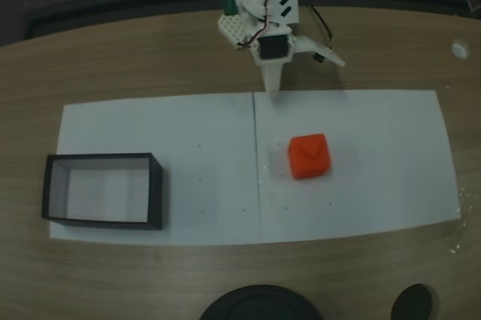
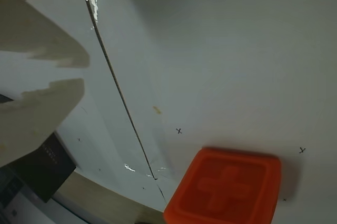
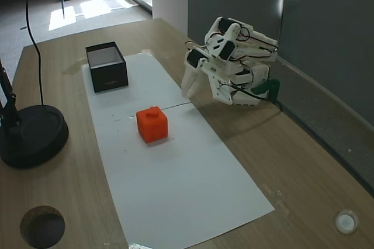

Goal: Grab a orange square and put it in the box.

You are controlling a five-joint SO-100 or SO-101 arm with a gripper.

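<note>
Looks like the very start imo, nothing grabbed yet. Gripper (image 1: 273, 89) sits folded near the arm base, fingers nearly closed w/ nothing between them. Orange square (image 1: 309, 155) rests on the white paper (image 1: 376, 155), well apart from the box (image 1: 103, 189). Box is empty. Next move: reach toward the cube, open up, then carry it to the box.
</note>
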